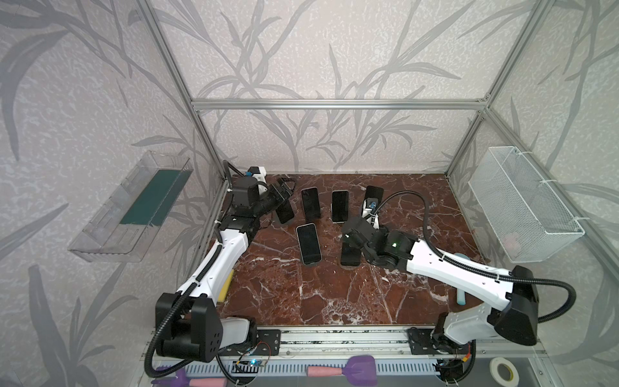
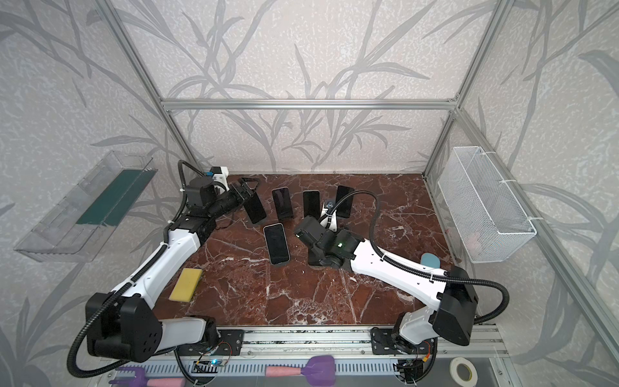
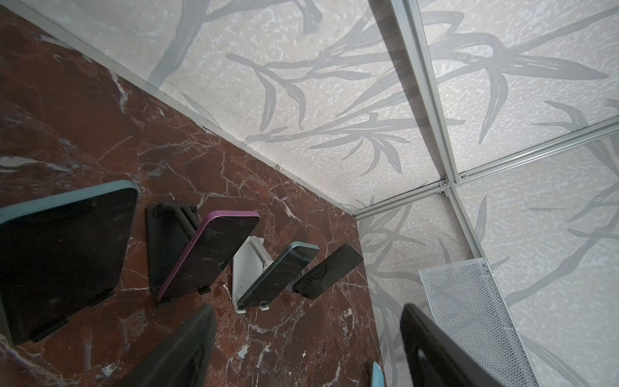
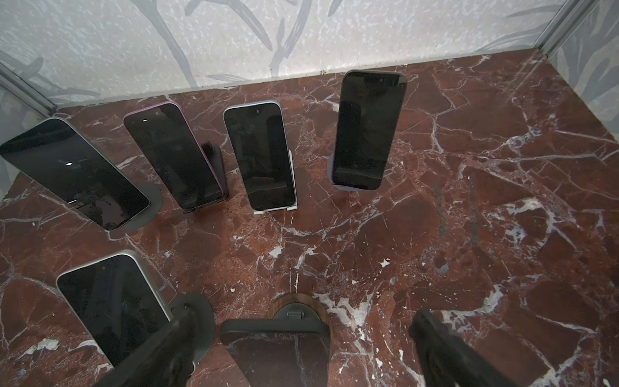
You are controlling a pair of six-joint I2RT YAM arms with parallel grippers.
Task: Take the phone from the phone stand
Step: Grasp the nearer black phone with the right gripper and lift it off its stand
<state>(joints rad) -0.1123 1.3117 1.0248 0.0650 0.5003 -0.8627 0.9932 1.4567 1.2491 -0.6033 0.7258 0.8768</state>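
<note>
With the table as a clock face and twelve at the back wall: four phones stand in a row across the back, each leaning on a stand; phone one at eleven; phone two just right of it; phone three at twelve; phone four at one; phone five before phone two, near centre; phone six at its three o'clock; sponge at eight; tray on the left wall, at nine; basket on the right wall, at three; tape off the table, at five.
</note>
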